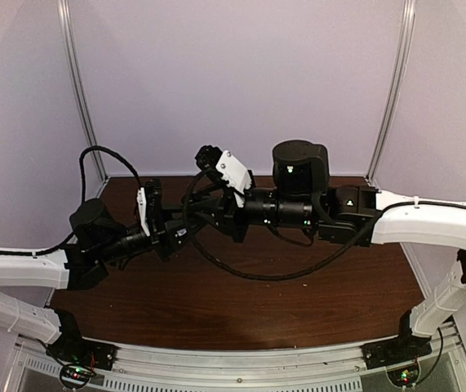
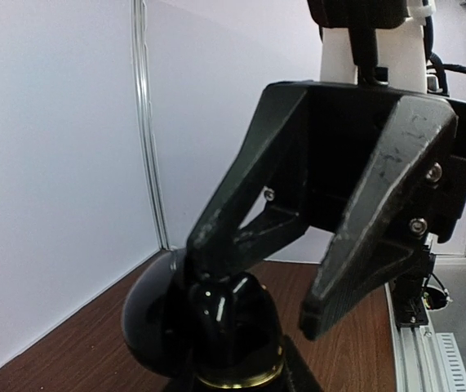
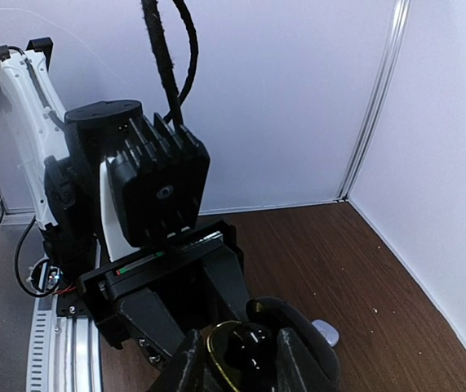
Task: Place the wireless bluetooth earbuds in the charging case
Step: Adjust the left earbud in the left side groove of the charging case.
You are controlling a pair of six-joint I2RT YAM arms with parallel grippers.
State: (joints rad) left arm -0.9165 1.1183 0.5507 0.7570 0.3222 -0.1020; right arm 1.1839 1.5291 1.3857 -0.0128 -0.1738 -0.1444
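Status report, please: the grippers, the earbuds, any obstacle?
Left gripper shut on black charging case. Right gripper open, at the case. One pale earbud lies on table. No obstacle seen.

Nose to nose: left pincer [image 1: 182,233] clamped tight, right pincer [image 2: 261,286] angled downward, fingers [image 2: 379,188] slightly apart.

Free tabletop [image 1: 241,314] (arms [image 1: 281,211] mid-table)
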